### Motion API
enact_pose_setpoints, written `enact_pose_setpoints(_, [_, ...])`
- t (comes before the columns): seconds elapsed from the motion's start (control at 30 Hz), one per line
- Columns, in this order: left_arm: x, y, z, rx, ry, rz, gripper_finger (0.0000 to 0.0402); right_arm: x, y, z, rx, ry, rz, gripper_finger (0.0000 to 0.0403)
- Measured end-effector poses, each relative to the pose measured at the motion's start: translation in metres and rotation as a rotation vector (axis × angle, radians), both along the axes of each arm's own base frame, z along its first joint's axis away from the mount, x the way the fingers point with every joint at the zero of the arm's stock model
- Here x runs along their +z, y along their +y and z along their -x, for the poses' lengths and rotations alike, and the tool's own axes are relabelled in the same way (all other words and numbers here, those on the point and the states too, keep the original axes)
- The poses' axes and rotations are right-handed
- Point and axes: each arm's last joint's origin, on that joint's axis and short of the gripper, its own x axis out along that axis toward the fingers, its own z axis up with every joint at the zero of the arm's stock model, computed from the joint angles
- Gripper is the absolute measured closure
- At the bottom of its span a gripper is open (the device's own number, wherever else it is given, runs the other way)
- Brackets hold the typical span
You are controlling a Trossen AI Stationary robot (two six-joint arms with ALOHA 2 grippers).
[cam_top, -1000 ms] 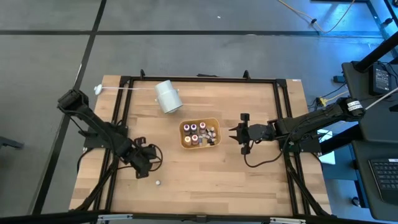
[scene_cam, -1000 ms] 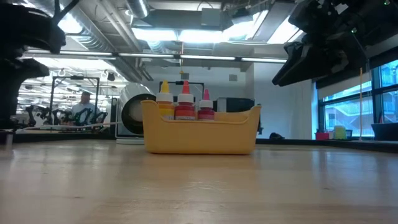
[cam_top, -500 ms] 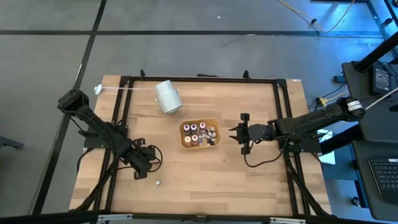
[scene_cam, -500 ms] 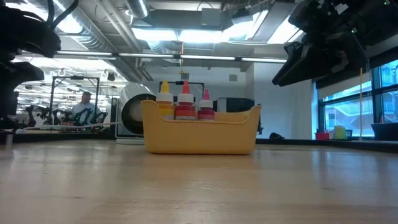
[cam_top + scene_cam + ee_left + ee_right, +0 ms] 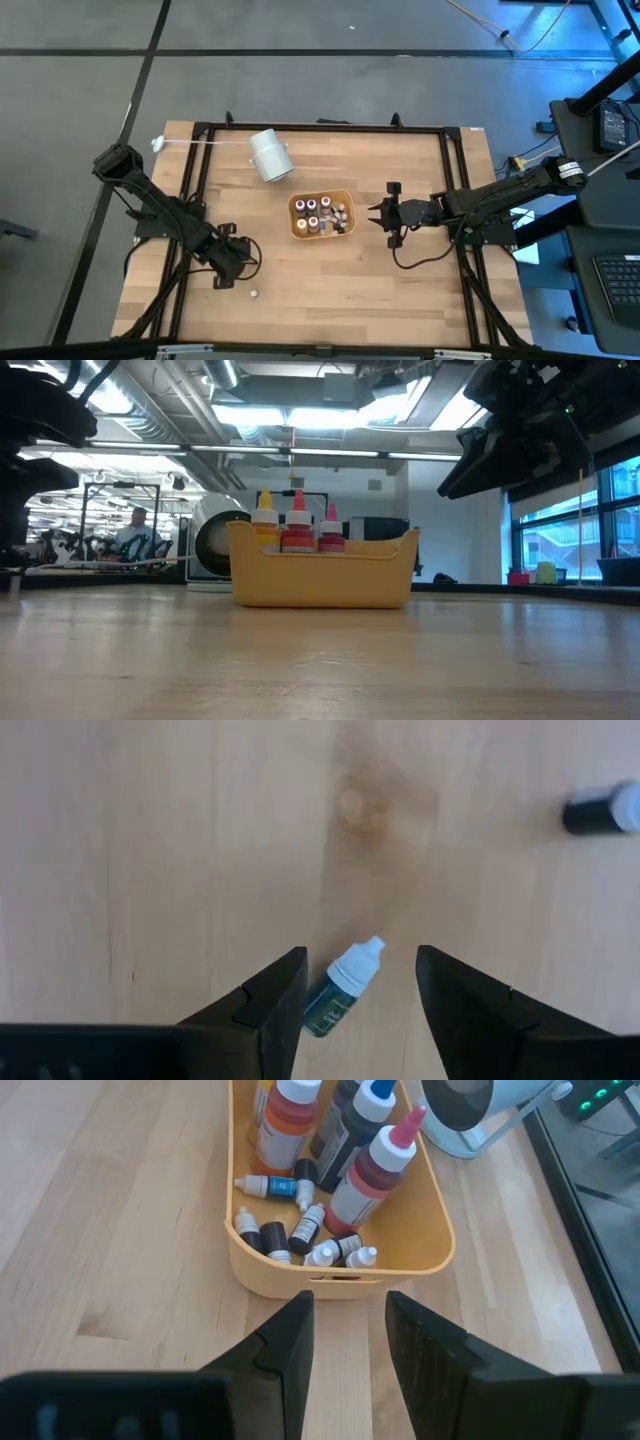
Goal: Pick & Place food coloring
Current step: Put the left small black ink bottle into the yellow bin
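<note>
**Dark fingers spread over a small green bottle**

Dark fingers [image 5: 262, 1010] of the left gripper [image 5: 228, 270] stand apart at the bottom of the left wrist view, and a small green bottle [image 5: 341, 988] with a white cap lies on its side between them, touching neither as far as shows. A second, dark bottle [image 5: 602, 810] stands on the bare wood near the upper right edge of that view. In the high view the left gripper sits in the lower left part of the table [image 5: 400, 290], with a tiny pale bottle [image 5: 254, 295] just below and right of it.

At the centre of the high view stands the orange tray [image 5: 347, 212]. The right wrist view shows it holding several tall bottles [image 5: 376, 1168] upright and a heap of small bottles [image 5: 305, 1230] lying loose at the near end. The right gripper [image 5: 383, 217] waits just right of the tray, fingers parted, holding nothing.

A white cylinder [image 5: 269, 155] lies tilted above and left of the tray. In the low view a person [image 5: 133, 532] shows far off at the left.
</note>
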Motion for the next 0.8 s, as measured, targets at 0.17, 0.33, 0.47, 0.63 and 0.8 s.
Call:
enact_pose_setpoints(0.17, [-0.001,-0.001,0.001,-0.101,0.024,0.007,0.0224,0.000,0.000,0.000,0.000,0.000,0.000,0.0273])
enact_pose_setpoints(0.33, [-0.011,-0.002,0.000,-0.118,0.088,-0.035,0.0228,0.000,0.000,0.000,-0.001,0.000,0.000,0.0273])
enact_pose_setpoints(0.47, [-0.022,-0.004,-0.002,-0.121,0.157,-0.049,0.0229,0.000,0.000,0.000,0.000,0.000,0.001,0.0273])
enact_pose_setpoints(0.63, [-0.035,-0.007,-0.004,-0.175,0.233,-0.057,0.0229,0.000,0.000,0.000,0.000,0.000,0.001,0.0273])
enact_pose_setpoints(0.8, [-0.040,-0.008,-0.005,-0.199,0.250,-0.078,0.0240,0.000,0.000,0.000,0.001,0.001,0.002,0.0273])
